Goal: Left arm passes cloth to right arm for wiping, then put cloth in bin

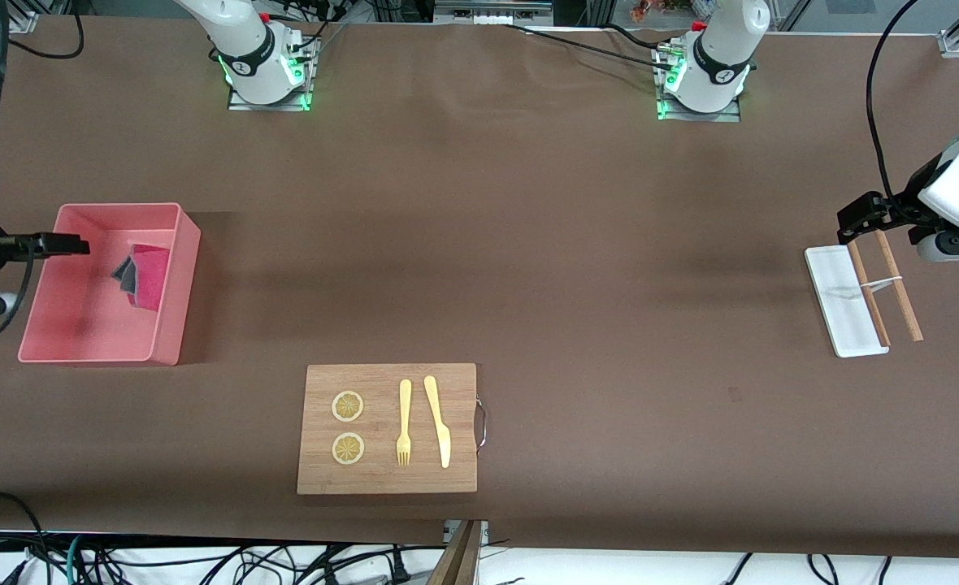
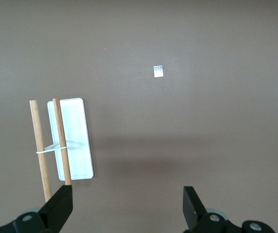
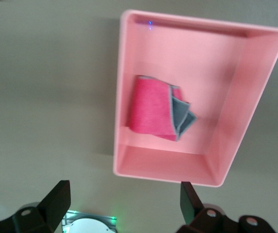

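Two arms in frame, both cut off at the front view's edges. Cloth (image 1: 148, 275) lies inside the pink bin (image 1: 167, 329), against the wall at the bin's 3 o'clock side in front view, grey underside folded up at one corner. Right pincer (image 1: 69, 244) hangs over the bin's 9 o'clock rim, released, nothing in it; right wrist view shows both fingers (image 3: 57, 199) spread, the bin and cloth below them. Most of the right arm is out of frame. Left pincer (image 1: 857, 218) is over the white tray (image 1: 833, 305) at the left arm's end of the desk, also released and empty. Two banded wooden sticks (image 1: 894, 280) run lengthwise along the tray's side; their upper ends are hidden by the pincer. Wooden board (image 1: 386, 479) at 6 o'clock carries lemon slices (image 1: 348, 406), fork (image 1: 404, 422), knife (image 1: 437, 418).
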